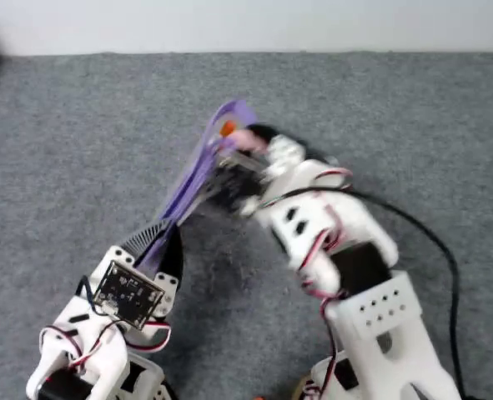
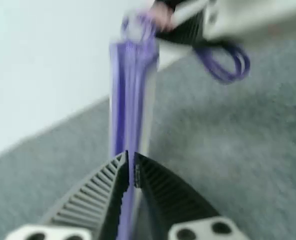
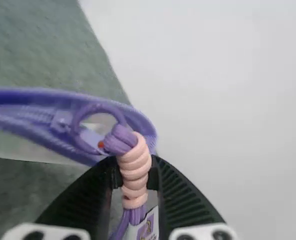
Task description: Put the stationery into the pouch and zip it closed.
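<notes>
A purple pouch (image 1: pixel 198 171) is held up off the grey table between both arms, seen edge-on. My left gripper (image 2: pixel 130 172) is shut on the pouch's (image 2: pixel 130 95) near end, at the lower left of the high view (image 1: pixel 161 242). My right gripper (image 3: pixel 133 177) is shut on the pink coiled zipper pull (image 3: pixel 134 167), which hangs from a purple loop (image 3: pixel 100 122) at the pouch's (image 3: pixel 32 117) far end. In the high view that right gripper (image 1: pixel 239 158) sits at the pouch's far tip, where a pink spot (image 1: pixel 246 138) and an orange spot (image 1: pixel 227 127) show.
Grey carpet-like table surface (image 1: pixel 79 133) spreads all around, with a white wall (image 1: pixel 246 25) along the far edge. A black cable (image 1: pixel 430 242) trails from the right arm on the right side. A purple cord loop (image 2: pixel 225 65) hangs by the right arm.
</notes>
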Controlling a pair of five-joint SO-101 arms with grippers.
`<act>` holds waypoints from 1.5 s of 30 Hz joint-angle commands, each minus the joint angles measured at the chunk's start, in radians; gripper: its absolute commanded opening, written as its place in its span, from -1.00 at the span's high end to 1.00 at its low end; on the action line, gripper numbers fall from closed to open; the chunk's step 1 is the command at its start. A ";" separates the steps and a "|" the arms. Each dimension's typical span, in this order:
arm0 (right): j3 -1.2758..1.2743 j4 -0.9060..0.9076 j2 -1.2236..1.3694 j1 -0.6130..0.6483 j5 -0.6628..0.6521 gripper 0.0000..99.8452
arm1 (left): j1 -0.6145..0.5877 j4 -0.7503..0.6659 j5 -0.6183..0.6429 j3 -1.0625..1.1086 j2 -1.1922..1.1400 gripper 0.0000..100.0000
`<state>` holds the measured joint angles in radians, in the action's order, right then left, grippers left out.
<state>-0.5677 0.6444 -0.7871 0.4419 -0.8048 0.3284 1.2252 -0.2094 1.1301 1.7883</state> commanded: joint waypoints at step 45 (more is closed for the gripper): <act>-0.126 -0.255 -0.096 0.311 0.054 0.98 | -0.215 -0.477 -0.012 0.180 0.026 0.39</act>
<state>-0.6997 0.4127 -0.8424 0.7319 -0.7633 0.1212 0.7756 -0.2125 1.3111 1.8067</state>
